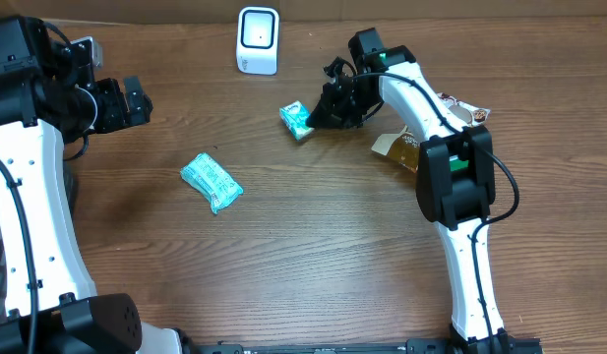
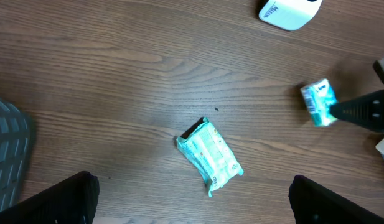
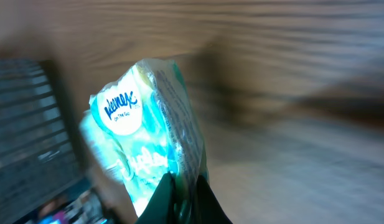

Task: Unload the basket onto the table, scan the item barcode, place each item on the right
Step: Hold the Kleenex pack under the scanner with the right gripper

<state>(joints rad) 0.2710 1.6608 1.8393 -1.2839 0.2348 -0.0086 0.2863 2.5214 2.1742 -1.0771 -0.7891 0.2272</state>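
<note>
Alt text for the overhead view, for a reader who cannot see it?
The right hand pinches a small teal tissue pack near the white scanner. A second teal pack lies mid-table, and the left hand hangs open.

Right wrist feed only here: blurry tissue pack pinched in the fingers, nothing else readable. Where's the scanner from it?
Observer: The white scanner stands at the far edge of the table, beyond the held pack and a little toward the robot's left.
Operator: Anything else out there to scan?
Observer: A second pack lies flat on the wood, further to the robot's left, with nothing touching it.
Operator: Other arm in the way?
Observer: No. The left gripper hangs open and empty at the left side, apart from both packs.
</note>
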